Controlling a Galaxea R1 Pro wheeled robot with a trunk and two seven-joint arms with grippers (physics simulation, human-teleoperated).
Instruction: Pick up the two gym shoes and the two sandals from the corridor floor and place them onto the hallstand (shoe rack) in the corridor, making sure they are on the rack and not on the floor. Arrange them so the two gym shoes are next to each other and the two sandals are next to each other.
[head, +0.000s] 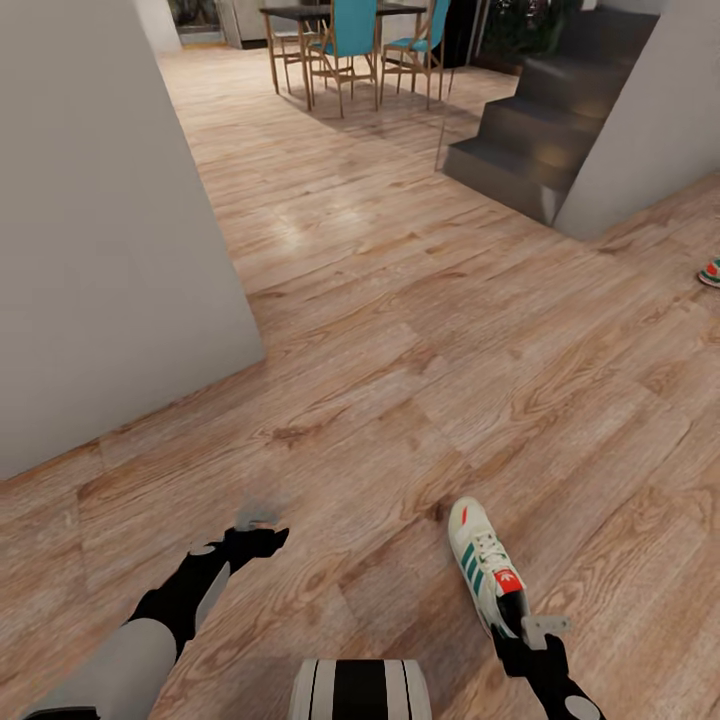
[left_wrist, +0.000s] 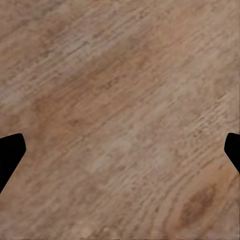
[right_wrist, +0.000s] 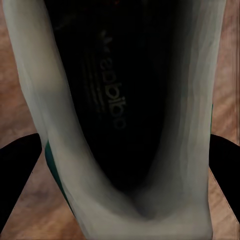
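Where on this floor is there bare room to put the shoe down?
Bare planks span the corridor floor between the grey wall and the stairs. It is crowded only around the gym shoe at the right gripper and the second one at the far right.

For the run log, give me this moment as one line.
right gripper: fingers straddle gym shoe heel, grip unclear | left gripper: open, empty, over corridor floor | second gym shoe: floor, far right

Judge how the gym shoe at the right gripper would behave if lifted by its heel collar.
The gym shoe probably hangs toe-down, since the right gripper sits at its heel. Its soft-looking collar may flex.
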